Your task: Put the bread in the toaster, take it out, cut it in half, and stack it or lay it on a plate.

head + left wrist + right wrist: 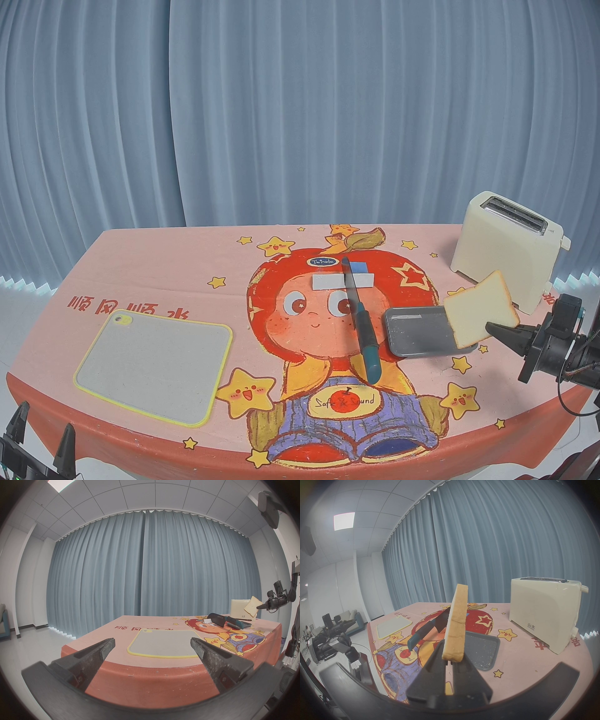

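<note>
Held in my right gripper [452, 659], the bread slice [481, 307] stands upright by the tray [412, 331].
Just beyond it is the toaster [506, 247]; my left gripper [152, 641] is spread wide, empty.

A cream toaster [509, 247] stands at the far right corner of the table [156, 262], its top slots facing up into open air. Just in front of it, the right gripper [495, 326] clamps a bread slice [481, 308] above the right end of the grey tray [412, 334]. A knife [361, 319] lies mid-table, just beside the tray's left end. Bare cloth runs between the knife and the cutting board [153, 365] by the front left edge.
</note>
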Robot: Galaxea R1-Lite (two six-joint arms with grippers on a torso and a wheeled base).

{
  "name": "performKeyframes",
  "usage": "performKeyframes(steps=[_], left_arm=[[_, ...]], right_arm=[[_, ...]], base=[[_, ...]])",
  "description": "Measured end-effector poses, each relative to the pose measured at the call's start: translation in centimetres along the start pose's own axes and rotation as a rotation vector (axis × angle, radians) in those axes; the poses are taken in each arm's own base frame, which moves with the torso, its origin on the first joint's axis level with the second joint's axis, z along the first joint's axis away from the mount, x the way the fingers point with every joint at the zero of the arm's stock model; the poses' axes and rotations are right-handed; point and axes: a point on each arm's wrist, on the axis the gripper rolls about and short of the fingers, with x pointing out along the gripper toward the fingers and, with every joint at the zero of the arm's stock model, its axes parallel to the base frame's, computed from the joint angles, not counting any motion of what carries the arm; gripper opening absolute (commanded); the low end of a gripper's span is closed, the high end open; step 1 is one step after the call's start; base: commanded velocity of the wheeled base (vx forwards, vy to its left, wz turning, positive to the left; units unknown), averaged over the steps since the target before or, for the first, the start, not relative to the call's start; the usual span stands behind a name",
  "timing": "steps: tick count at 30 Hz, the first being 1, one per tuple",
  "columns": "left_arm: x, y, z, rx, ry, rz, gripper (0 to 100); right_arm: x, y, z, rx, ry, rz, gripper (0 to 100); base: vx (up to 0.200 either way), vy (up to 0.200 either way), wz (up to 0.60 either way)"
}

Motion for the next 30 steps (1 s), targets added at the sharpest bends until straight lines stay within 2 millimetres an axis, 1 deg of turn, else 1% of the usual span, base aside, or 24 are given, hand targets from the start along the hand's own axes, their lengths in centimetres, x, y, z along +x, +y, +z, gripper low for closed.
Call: performKeyframes(steps=[19,30], left_arm=[[0.0,0.0,0.0,0.0,0.0,0.002,100],[0.0,-0.01,0.0,0.001,0.0,-0.003,100]], right_arm=[[-0.29,-0.29,-0.09,-0.013,-0.003,-0.021,0],[-0.49,-0.28,-0.78,-0.005,0.02,-0.02,0]], base=[[0.0,-0.2,0.0],[0.0,0.0,0.0]])
